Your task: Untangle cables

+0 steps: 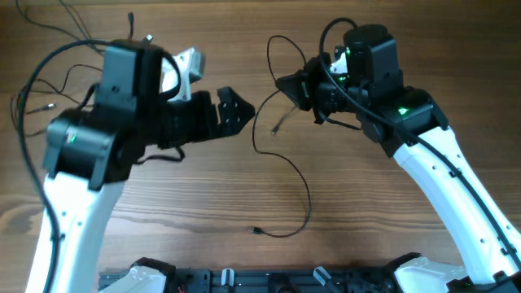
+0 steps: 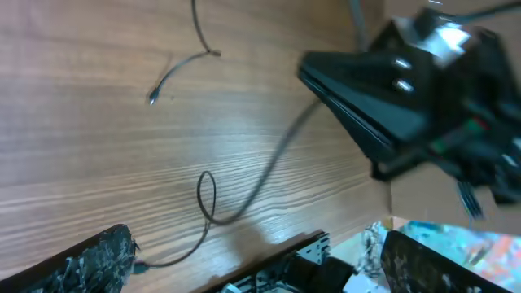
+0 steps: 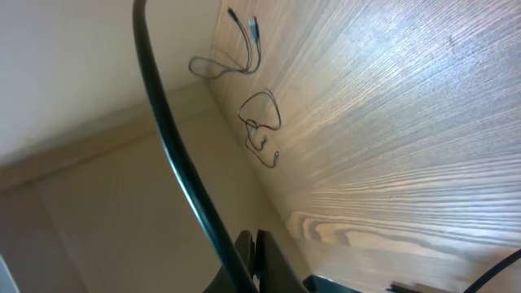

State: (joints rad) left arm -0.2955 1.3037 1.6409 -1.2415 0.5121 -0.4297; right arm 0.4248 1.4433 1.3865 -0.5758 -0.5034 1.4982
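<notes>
Cable (image 3: 167,138) seemingly pinched in closed right gripper (image 3: 255,256); left gripper (image 1: 238,107) spread wide

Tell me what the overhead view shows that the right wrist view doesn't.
Only overhead: both arms, the open left gripper, and the held cable's tail trailing across the table to its plug. Only right wrist: the pale surface beyond the table edge, and the right gripper up close, shut on that cable. Both: the wooden table, the held cable, and apparently the loose cables lying apart from it.
</notes>
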